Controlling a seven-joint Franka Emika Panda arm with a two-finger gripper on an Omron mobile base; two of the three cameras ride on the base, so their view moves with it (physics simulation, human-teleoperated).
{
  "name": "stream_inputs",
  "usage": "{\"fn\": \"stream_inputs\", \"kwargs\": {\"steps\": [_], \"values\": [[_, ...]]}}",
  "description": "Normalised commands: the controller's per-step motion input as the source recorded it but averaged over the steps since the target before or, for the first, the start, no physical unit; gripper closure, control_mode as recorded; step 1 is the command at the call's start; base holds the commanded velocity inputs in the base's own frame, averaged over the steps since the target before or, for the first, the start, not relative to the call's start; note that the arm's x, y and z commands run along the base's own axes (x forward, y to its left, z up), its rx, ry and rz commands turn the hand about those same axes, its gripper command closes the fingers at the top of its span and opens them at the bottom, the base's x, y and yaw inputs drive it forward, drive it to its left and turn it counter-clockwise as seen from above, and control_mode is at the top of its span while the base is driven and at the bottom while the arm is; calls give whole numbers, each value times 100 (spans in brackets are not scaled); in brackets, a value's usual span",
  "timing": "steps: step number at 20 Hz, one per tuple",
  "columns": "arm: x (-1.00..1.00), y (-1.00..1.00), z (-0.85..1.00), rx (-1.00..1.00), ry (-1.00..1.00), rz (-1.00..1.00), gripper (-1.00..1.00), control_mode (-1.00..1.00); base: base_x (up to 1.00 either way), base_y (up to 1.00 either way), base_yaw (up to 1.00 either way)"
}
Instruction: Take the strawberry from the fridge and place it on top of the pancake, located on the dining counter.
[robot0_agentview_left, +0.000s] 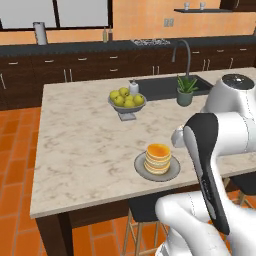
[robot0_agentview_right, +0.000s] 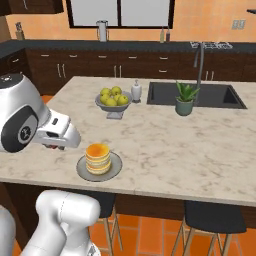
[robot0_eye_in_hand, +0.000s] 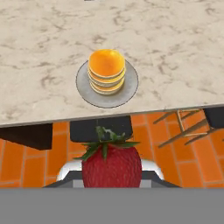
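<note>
My gripper (robot0_eye_in_hand: 112, 183) is shut on the strawberry (robot0_eye_in_hand: 112, 165), a red berry with a green leafy cap that sits large at the bottom of the hand view. Ahead of it the pancake (robot0_eye_in_hand: 106, 70) stands as a short golden stack with an orange top on a round grey plate (robot0_eye_in_hand: 127, 89), close to the near edge of the dining counter (robot0_eye_in_hand: 43, 52). From the base, the pancake (robot0_agentview_left: 158, 158) (robot0_agentview_right: 98, 157) is seen on the beige marbled top, with my gripper (robot0_agentview_right: 53, 145) hovering just left of the plate (robot0_agentview_right: 114, 169) over the counter's front edge. The fridge is out of view.
A bowl of yellow-green fruit (robot0_agentview_left: 127, 101) (robot0_agentview_right: 113, 99), a soap dispenser (robot0_agentview_left: 133, 87), a potted plant (robot0_agentview_left: 185, 91) and a sink with a faucet (robot0_agentview_left: 165, 86) stand farther back on the island. Dark stools (robot0_eye_in_hand: 101, 128) (robot0_agentview_right: 210, 215) sit under the near edge.
</note>
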Motion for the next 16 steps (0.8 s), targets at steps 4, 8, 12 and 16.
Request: {"fn": "stream_inputs", "kwargs": {"steps": [4, 8, 12, 16], "values": [[100, 3, -9, 1, 0, 0, 100, -100, 0, 0, 0], [100, 0, -54, 4, 0, 0, 100, -100, 0, 0, 0], [99, -1, -69, 1, 0, 0, 100, -100, 0, 0, 0], [70, -1, -63, -6, -3, 0, 100, -100, 0, 0, 0]]}}
